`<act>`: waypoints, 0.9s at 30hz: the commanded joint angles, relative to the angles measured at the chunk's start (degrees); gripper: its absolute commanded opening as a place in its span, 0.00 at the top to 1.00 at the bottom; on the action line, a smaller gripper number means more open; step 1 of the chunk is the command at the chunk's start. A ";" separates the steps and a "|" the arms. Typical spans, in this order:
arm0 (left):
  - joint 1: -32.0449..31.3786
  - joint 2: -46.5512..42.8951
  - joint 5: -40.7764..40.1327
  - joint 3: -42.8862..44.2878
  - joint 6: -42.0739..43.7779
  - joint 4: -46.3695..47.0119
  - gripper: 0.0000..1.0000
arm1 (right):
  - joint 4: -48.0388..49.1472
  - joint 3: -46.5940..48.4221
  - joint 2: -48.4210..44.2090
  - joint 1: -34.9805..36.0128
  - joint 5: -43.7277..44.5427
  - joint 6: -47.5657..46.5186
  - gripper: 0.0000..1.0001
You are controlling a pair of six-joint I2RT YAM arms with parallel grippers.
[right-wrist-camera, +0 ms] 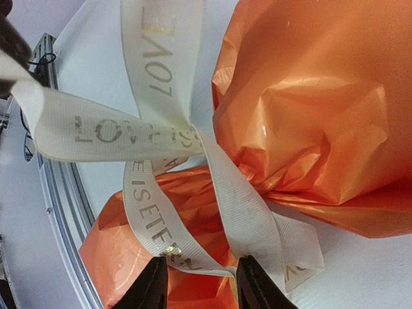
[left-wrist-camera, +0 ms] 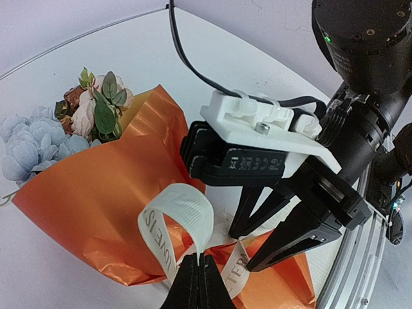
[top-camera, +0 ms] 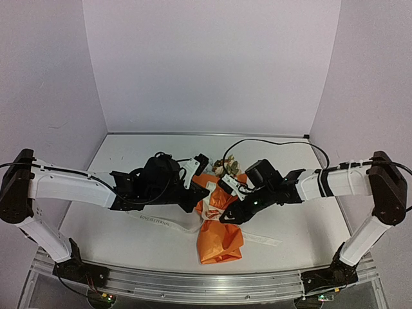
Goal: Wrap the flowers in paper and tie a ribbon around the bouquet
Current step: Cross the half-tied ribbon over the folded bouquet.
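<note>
Left pincer (left-wrist-camera: 198, 282) was clamped tight on the ribbon (left-wrist-camera: 183, 215), pinching the foot of a raised loop just above where the strands crossed. Right pincer (right-wrist-camera: 201, 283) stood partly open, its two fingers (right-wrist-camera: 153, 286) straddling another strand without, as far as I could see, pressing it. That ribbon looked light, limp and a bit slick, apt to slide out unless taken flat across its width near the crossing. Under it the bouquet (top-camera: 219, 239) lay on the surface (top-camera: 129, 151), its waist cinched, its orange paper (left-wrist-camera: 96, 187) thin, crinkly and easily crushed, the flowers (left-wrist-camera: 38, 138) at the far end.
</note>
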 commanded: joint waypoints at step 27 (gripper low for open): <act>0.38 -3.81 5.23 -0.80 -0.74 3.13 1.00 | -9.45 2.11 -7.81 1.12 5.49 14.27 1.00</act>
